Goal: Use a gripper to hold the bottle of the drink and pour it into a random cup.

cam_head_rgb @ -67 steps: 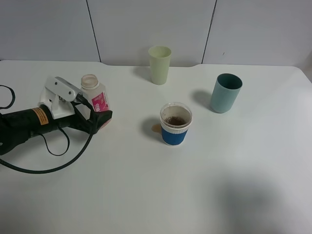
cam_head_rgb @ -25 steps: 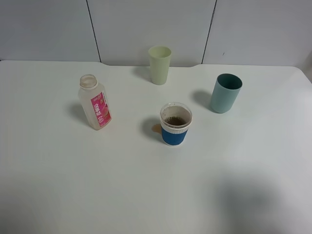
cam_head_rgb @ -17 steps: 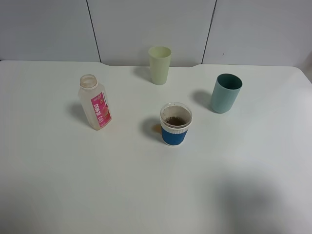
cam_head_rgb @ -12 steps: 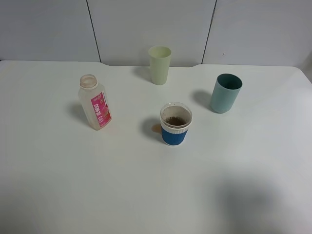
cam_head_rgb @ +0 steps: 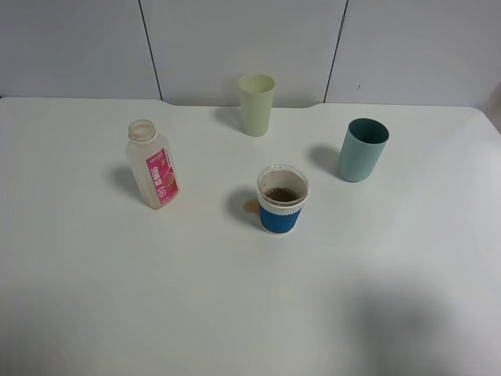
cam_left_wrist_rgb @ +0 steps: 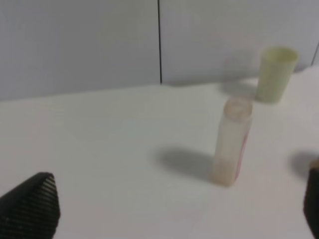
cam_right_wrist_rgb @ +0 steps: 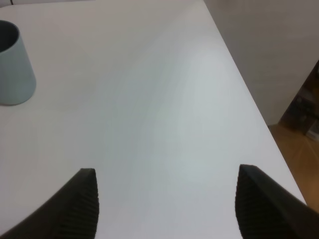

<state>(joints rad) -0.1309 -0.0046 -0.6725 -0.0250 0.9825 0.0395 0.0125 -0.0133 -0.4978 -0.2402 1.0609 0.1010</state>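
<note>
The bottle of the drink (cam_head_rgb: 153, 168), clear with a pink label and no cap, stands upright on the left of the white table (cam_head_rgb: 156, 298). It also shows in the left wrist view (cam_left_wrist_rgb: 232, 142), well ahead of my left gripper (cam_left_wrist_rgb: 169, 209), which is open and empty. The cup (cam_head_rgb: 282, 200), white with a blue sleeve, stands mid-table with brown drink inside. My right gripper (cam_right_wrist_rgb: 169, 209) is open and empty over the table's right side. Neither gripper shows in the exterior view.
A pale green tumbler (cam_head_rgb: 256, 104) stands at the back, also seen in the left wrist view (cam_left_wrist_rgb: 275, 74). A teal tumbler (cam_head_rgb: 362, 149) stands at the right, also in the right wrist view (cam_right_wrist_rgb: 12, 64). A small brown spot (cam_head_rgb: 250, 206) lies left of the cup.
The left gripper, which was around the bottle 2.7 s ago, has let go and drawn back out of the exterior view. The bottle stands alone. Nothing has moved in the last second.
</note>
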